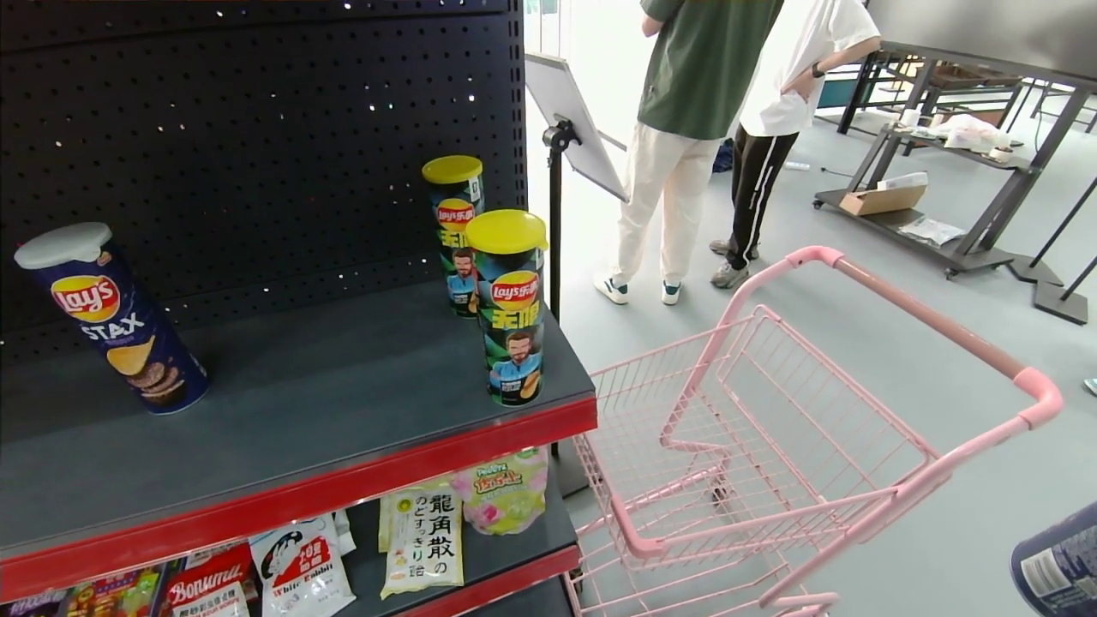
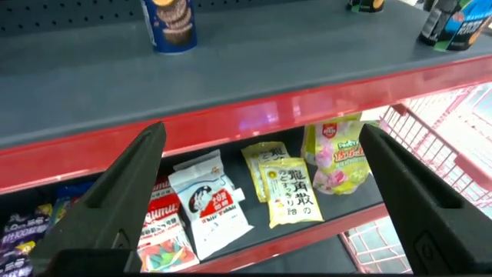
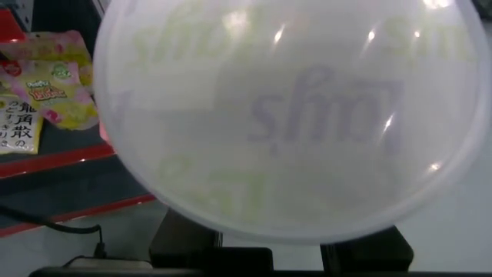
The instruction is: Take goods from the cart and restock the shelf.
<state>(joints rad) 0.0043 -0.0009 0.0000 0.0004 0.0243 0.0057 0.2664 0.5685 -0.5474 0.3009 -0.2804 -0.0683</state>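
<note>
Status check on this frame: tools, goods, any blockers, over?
Left tool open, empty, facing shelf. Right tool shut on blue can, beside cart. Free shelf stretch between left can and yellow-lidded pair.

cart: glossy pink coated wire
shelf: matt grey, shiny red lip
lid of my can: cloudy smooth plastic
</note>
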